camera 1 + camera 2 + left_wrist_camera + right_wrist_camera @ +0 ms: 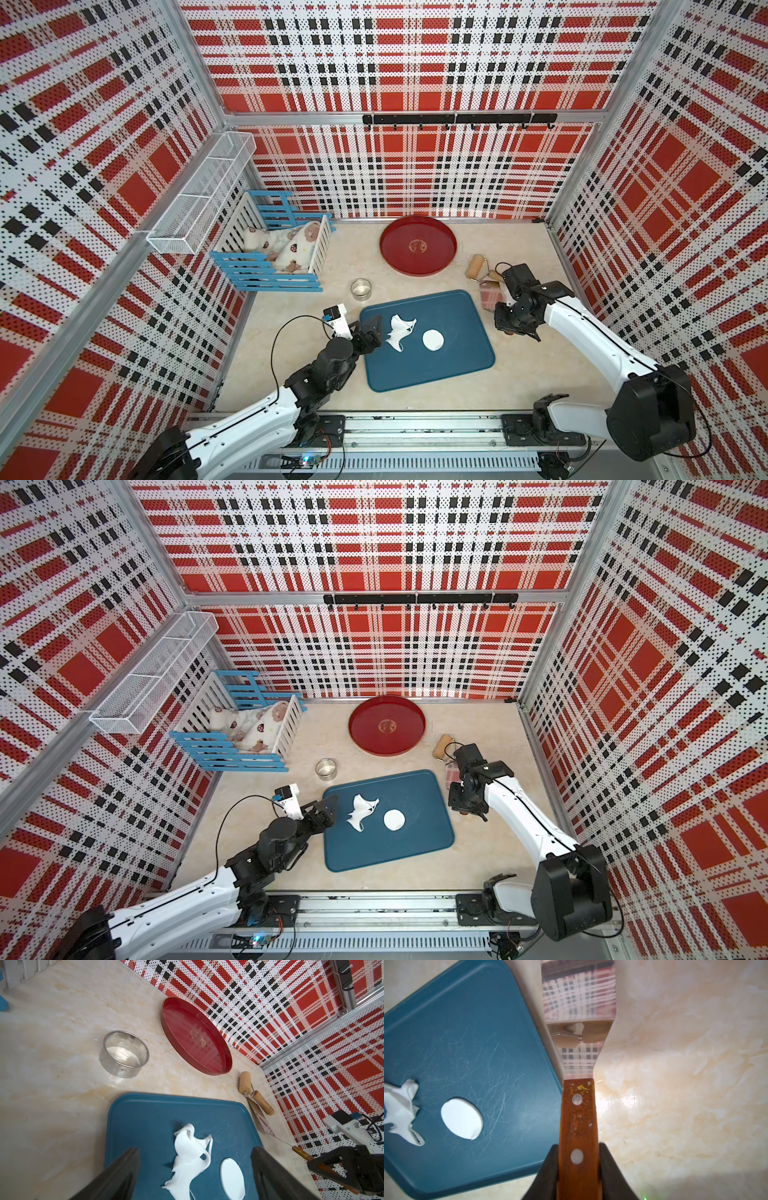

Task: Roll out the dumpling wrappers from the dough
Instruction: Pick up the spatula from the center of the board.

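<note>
On the blue tray [449, 365] lies the ragged white dough [400, 332] [191, 1159], torn and partly folded. Right beside it sits one round flat dumpling wrapper [433, 340] [462, 1118]. My left gripper [374, 330] [195, 1149] is open at the tray's left edge, its jaws spread wide toward the dough and touching nothing. My right gripper [505, 309] [578, 1147] is just off the tray's right edge, shut on the wooden handle of a spatula [578, 1105]. The spatula's shiny metal blade [492, 297] points toward the back over the tabletop.
A metal ring [360, 289] stands behind the tray's left corner. A round red tray [417, 245] sits at the back and a wooden roller [476, 268] lies near the spatula blade. A blue-and-white crib with bedding fills the back left under a wire basket [199, 199].
</note>
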### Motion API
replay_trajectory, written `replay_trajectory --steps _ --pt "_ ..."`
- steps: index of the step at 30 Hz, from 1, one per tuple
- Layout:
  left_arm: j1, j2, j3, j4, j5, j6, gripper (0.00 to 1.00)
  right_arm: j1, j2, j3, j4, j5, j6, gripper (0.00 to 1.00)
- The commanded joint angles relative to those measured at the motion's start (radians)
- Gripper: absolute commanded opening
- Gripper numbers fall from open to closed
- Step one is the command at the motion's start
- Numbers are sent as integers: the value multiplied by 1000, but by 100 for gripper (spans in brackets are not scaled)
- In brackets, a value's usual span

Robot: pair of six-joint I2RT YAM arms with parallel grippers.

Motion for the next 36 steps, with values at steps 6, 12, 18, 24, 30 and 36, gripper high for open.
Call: replay_trajectory --steps 6,12,18,24,30,36 --pt "8 22 63 -2 16 28 89 -3 -97 73 -43 -21 -7 0" --pt "7 37 75 3 19 30 89 -4 -128 104 -63 -22 -13 0" --pt "7 40 77 4 24 27 88 -3 -149 121 -54 -52 -22 0" --pt "7 40 81 16 28 28 89 -4 -180 132 5 -118 -56 0" --pt "39 50 107 57 112 32 90 -1 -246 85 238 -265 -98 0" --pt "116 77 160 80 281 4 93 111 -211 76 396 -267 -155 0"
